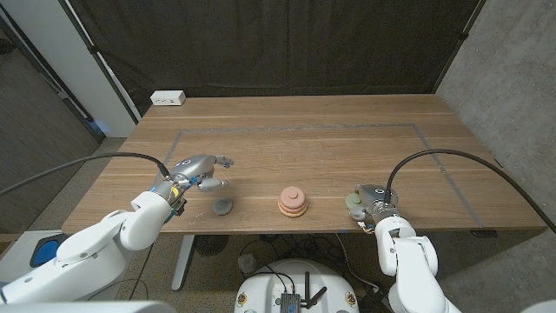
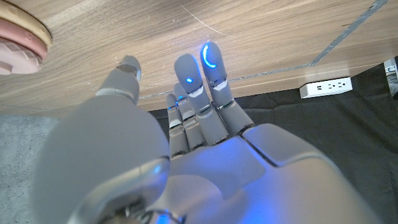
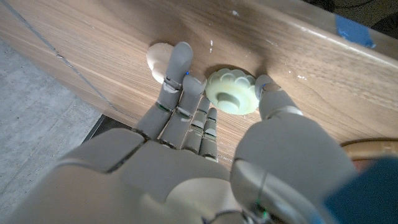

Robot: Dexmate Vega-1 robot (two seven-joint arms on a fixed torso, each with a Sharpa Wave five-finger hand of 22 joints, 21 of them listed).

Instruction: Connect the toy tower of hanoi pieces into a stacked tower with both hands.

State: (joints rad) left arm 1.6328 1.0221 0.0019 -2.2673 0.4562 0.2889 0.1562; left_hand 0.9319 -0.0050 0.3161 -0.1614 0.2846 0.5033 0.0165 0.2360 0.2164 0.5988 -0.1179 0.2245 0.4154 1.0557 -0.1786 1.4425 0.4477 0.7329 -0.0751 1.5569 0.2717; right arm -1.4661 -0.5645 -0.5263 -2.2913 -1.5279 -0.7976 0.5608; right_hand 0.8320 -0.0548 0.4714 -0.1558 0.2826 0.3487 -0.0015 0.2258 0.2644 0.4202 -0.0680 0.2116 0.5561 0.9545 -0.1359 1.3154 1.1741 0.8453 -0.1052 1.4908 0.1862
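Right hand (image 3: 205, 124) around green piece (image 3: 231, 92)

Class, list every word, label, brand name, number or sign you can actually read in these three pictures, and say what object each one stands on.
No readable text in any view.
White power strip at the table's far edge: sockets show, any marking too small to read.
Blue tape on the table edge: no writing visible.
Left robot hand: blue lights on the fingertips, not letters.
Pink stacked tower and green scalloped piece: no markings.
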